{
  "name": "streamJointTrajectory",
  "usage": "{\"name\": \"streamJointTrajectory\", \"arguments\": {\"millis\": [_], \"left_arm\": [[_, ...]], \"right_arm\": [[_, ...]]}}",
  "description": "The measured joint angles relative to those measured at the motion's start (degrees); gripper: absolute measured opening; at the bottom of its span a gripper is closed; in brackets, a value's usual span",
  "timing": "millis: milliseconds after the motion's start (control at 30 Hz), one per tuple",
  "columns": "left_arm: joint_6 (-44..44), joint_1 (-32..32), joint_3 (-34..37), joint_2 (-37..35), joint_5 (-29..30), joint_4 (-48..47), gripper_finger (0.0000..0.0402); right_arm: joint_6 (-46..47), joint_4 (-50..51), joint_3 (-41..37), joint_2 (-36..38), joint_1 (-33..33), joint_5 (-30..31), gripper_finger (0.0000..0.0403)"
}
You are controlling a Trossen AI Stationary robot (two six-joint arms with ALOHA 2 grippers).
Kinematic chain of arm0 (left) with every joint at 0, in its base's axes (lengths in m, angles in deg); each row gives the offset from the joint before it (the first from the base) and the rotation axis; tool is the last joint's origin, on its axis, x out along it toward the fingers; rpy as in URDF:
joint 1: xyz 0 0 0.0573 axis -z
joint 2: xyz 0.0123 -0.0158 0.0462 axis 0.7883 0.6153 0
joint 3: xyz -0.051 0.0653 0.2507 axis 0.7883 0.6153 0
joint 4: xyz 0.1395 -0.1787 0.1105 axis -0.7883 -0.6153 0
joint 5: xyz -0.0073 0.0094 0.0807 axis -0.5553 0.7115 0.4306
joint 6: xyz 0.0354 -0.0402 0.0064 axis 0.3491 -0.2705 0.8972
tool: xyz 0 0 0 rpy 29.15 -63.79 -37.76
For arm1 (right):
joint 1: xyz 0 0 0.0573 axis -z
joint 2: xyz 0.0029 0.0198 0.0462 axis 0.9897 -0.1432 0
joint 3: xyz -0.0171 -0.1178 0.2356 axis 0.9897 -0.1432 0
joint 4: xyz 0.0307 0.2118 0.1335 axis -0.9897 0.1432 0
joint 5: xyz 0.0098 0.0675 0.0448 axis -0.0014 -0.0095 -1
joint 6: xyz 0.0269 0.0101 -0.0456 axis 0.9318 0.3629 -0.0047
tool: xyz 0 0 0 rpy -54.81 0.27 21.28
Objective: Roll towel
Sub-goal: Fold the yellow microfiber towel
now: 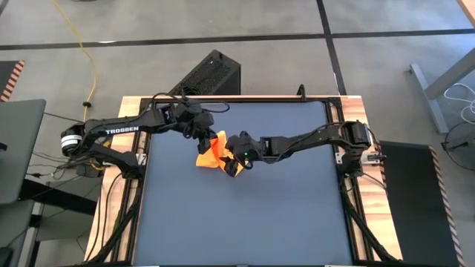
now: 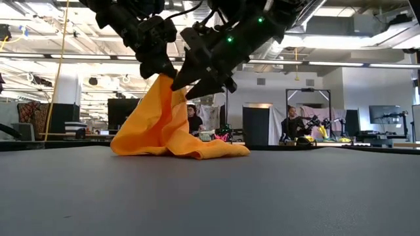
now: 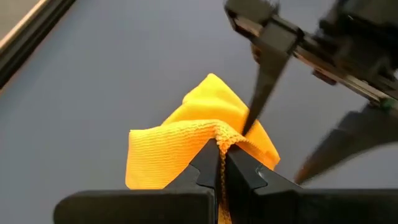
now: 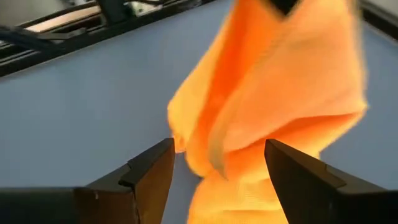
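Note:
The yellow-orange towel (image 1: 211, 153) is bunched near the table's far middle. It hangs as a peak in the low view (image 2: 161, 121), and its lower folds (image 2: 203, 149) lie on the dark blue tabletop. My left gripper (image 3: 219, 149) is shut on its top and shows above it in the low view (image 2: 163, 69). My right gripper (image 4: 217, 158) is open right beside the raised part. Its fingers (image 4: 152, 168) stand on either side of the hanging cloth. I cannot tell whether they touch it. My left gripper pinches a bunched, hemmed edge of the towel (image 3: 222, 132) between its two fingers, at the towel's highest point. It comes slanting down from the table's left. The cloth hangs slack below the fingers, and its lower part rests on the table.
The bare tabletop (image 1: 245, 222) stretches toward the near edge, inside a wooden frame with black rails (image 1: 141, 185). A black box (image 1: 211, 73) stands on the floor beyond the far edge. People (image 2: 194, 121) show in the room behind the table.

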Motion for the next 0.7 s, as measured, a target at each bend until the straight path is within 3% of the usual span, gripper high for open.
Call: {"name": "streamJointTrajectory", "arguments": {"millis": [167,333,433,567,700], "left_arm": [[-0.4,1.1,0.0,0.0,0.1,0.0,0.0],[-1.2,1.7,0.0,0.0,0.1,0.0,0.0],[-1.4,1.8,0.0,0.0,0.2,0.2,0.0],[-2.3,1.8,0.0,0.0,0.6,0.2,0.0],[-2.6,2.1,0.0,0.0,0.7,0.2,0.0]], "right_arm": [[-0.3,-2.0,0.0,0.2,0.7,-0.2,0.0208],[-0.4,-2.6,-0.1,-0.3,1.8,-7.4,0.0096],[-1.3,-4.6,-0.1,-0.3,1.6,-10.1,0.005],[-4.5,-6.0,-0.1,-0.3,0.3,-10.9,0.0037],[-4.6,-5.2,-0.1,-0.2,-0.4,-10.9,0.0071]]}}
